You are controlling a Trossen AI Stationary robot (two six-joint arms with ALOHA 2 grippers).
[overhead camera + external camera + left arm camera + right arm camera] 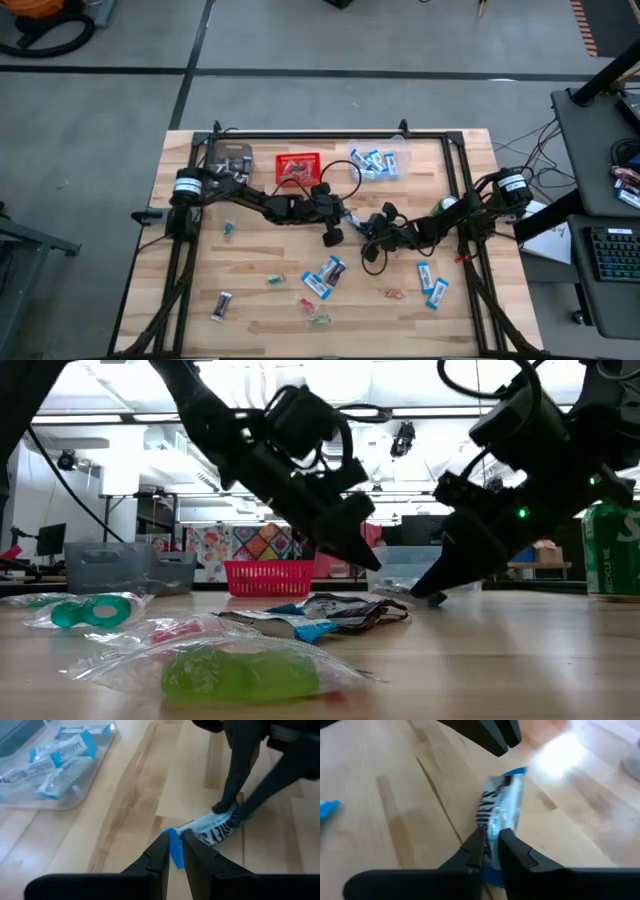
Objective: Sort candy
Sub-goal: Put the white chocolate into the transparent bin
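Note:
One blue-and-white candy packet (212,830) lies between my two grippers near the middle of the table; it also shows in the right wrist view (502,800). My left gripper (347,214) reaches in from the table's left and is shut on nothing, just above one end of it. My right gripper (368,226) reaches in from the table's right and is shut on the other end. More candy (325,275) lies loose on the near half of the table. My left gripper has nothing between its two fingers, just off the packet's blue crimped end (175,856). The fingers slant down from the table's left toward the packet. Whether the packet is clear of the table, I cannot tell. My right gripper pinches the packet's opposite end (492,831) between its two fingers. The fingers slant down from the table's right and lie along the packet. That hold also shows in the left wrist view, where its fingertips (227,807) close on the far end.
At the far edge stand a clear bin with dark bars (228,158), a red mesh basket (297,166) and a clear bin with blue packets (378,160). A green can (443,207) stands by the right arm. Loose packets (432,283) and a bar (222,305) lie nearer.

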